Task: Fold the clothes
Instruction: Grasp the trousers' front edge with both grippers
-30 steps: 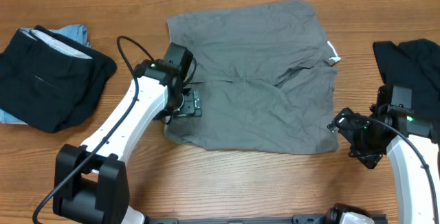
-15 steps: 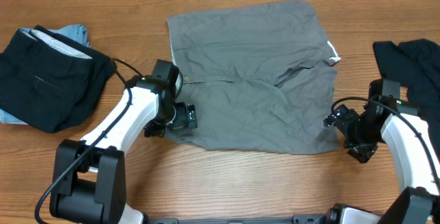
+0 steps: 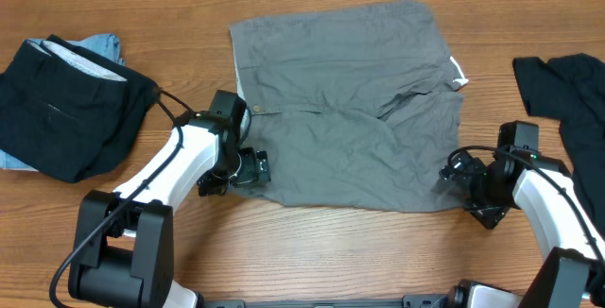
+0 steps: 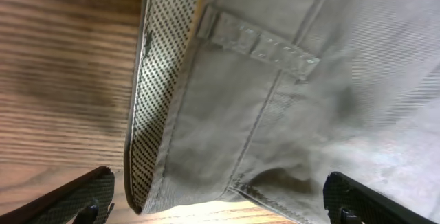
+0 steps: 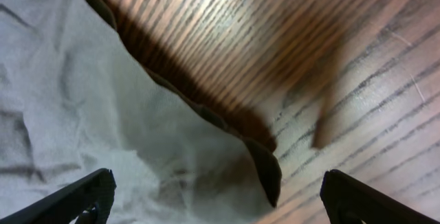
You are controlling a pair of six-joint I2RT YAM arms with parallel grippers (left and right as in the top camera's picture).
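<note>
Grey garment (image 3: pixel 350 110), left hand (image 3: pixel 250 167) wide apart at edge, right hand (image 3: pixel 465 179) likewise, both empty

Left pincer (image 3: pixel 250 167) and right pincer (image 3: pixel 458 170) both hover low, jaws spread wide, holding nothing.

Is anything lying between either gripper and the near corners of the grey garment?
Nothing visible. The left gripper and the right gripper each hang open directly over a near corner of the grey garment, with no other item in between.

Spread garment (image 3: pixel 345 110) between left pile (image 3: pixel 66 110), right pile (image 3: pixel 567 86)
</note>
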